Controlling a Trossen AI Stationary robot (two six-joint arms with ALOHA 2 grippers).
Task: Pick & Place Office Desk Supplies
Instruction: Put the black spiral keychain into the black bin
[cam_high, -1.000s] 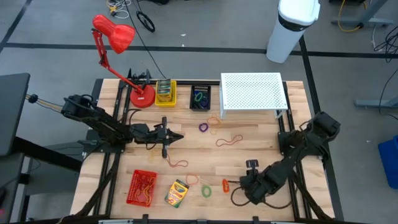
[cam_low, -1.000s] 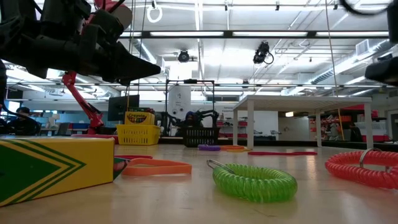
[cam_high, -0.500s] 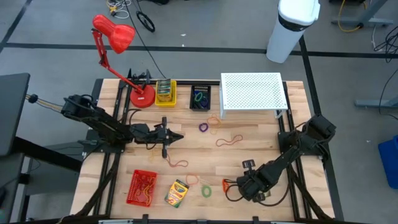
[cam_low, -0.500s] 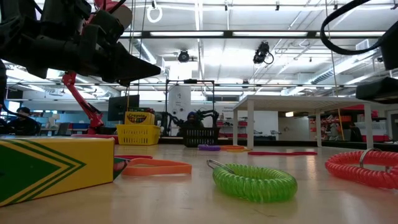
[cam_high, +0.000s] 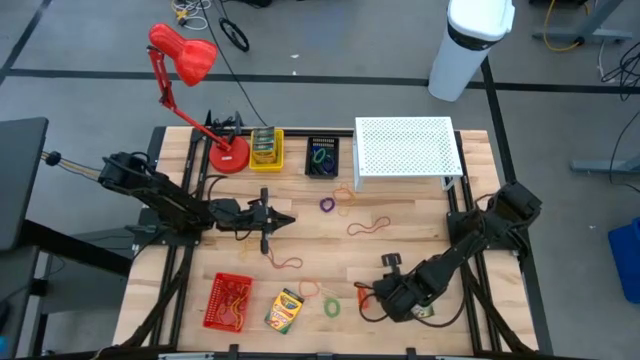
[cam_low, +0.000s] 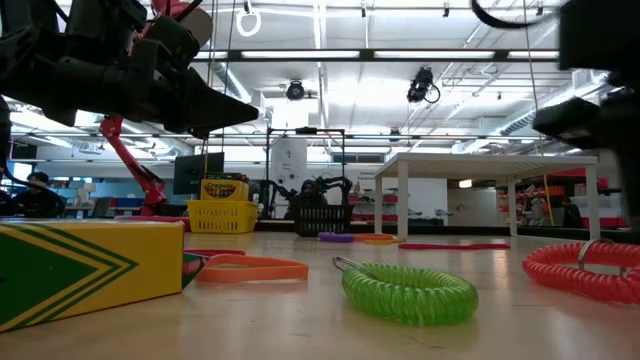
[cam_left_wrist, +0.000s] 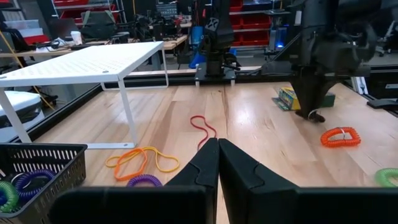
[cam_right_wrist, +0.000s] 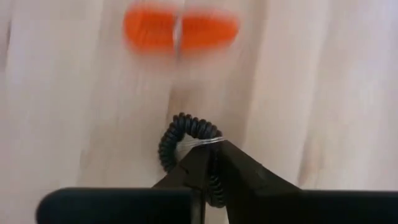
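Note:
My right gripper (cam_high: 378, 298) points steeply down at the table's near right part, shut on a small black coil loop (cam_right_wrist: 177, 140). An orange coil loop (cam_high: 362, 297) lies just beyond it, blurred in the right wrist view (cam_right_wrist: 180, 28). A green coil loop (cam_high: 331, 306) and a yellow-and-green crayon box (cam_high: 284, 310) lie flat further left. Red-orange rubber bands (cam_high: 370, 228) lie mid-table. My left gripper (cam_high: 290, 218) hovers level and shut over the table's middle, holding nothing. My right gripper pinches the black coil loop on the side by its thin metal ring (cam_right_wrist: 202, 143), the coil passing between the two fingertips (cam_right_wrist: 214, 180). The fingers come from above, slanting down. The far arc of the loop (cam_right_wrist: 186, 121) hangs just above the wood.
A white perforated riser (cam_high: 405, 150) stands at the far right. A black basket (cam_high: 321, 157), a yellow basket (cam_high: 265, 150) and a red lamp (cam_high: 185, 60) line the far edge. A red basket (cam_high: 228, 300) sits near left. A purple loop (cam_high: 327, 205) lies mid-table.
My right gripper has moved a little toward the table's left edge, closer to the orange coil loop, and has tipped slightly. The left arm has kept still.

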